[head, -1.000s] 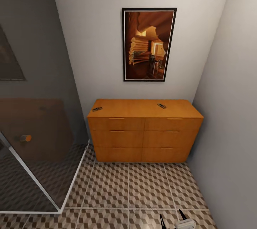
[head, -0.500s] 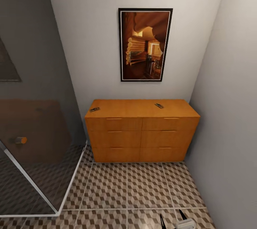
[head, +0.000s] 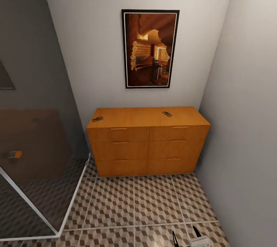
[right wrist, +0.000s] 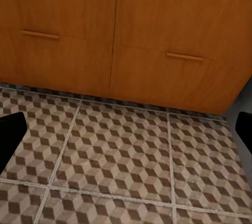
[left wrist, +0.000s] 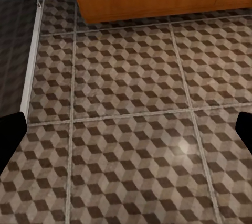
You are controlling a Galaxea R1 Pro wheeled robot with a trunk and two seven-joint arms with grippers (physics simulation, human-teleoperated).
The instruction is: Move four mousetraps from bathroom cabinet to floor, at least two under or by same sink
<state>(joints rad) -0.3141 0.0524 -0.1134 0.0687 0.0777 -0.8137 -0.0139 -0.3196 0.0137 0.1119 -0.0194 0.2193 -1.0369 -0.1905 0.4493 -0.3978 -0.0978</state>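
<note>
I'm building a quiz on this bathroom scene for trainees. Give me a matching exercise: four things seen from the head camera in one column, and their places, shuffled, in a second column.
Things:
1. framed picture
2. mousetrap
3. second mousetrap
4. right end effector

Places:
A. on the cabinet top, near its left end
B. low in the view, over the patterned floor
C. on the wall above the cabinet
D. on the cabinet top, toward its right end

Pairs: 1-C, 2-A, 3-D, 4-B
</note>
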